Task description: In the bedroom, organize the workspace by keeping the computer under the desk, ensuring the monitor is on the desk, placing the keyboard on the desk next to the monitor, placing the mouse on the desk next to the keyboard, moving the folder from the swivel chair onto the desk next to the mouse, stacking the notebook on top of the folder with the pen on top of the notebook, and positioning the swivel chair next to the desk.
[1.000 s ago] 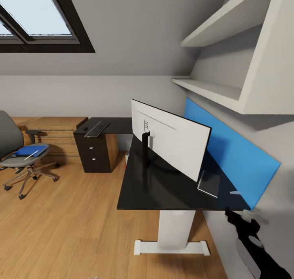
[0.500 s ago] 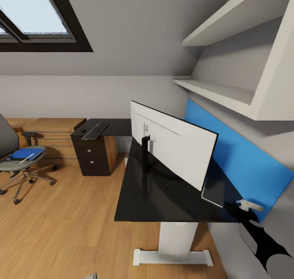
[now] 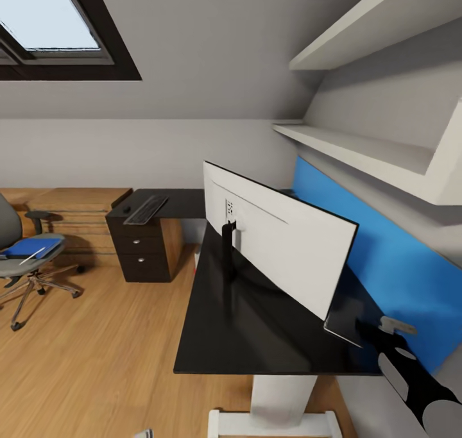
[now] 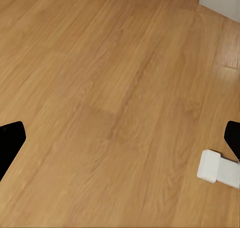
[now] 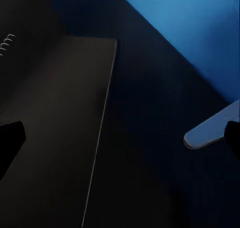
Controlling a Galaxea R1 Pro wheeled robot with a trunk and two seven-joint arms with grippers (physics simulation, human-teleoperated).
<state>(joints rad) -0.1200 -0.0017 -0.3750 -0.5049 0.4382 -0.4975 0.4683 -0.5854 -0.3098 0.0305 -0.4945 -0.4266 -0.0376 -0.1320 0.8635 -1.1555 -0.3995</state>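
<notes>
Desk (image 3: 256, 335): glossy black top, white pedestal leg, bright blue back panel.
Monitor (image 3: 282, 245): white back, black edge, black stand.
Keyboard (image 3: 146, 208): grey with dark keys.
Mouse (image 3: 126, 209): black.
Drawer unit (image 3: 144, 252): dark brown, small pale knobs.
Swivel chair (image 3: 19, 261): grey padding, black armrest, chrome base.
Folder (image 3: 29, 245): bright blue.
Pen (image 3: 32, 254): white.
Floor (image 4: 110, 108): light wood-grain planks.
Notebook (image 5: 55, 128): dark cover, pale spiral binding.
Right pincer (image 3: 391, 329): black, fingertips too.
</notes>
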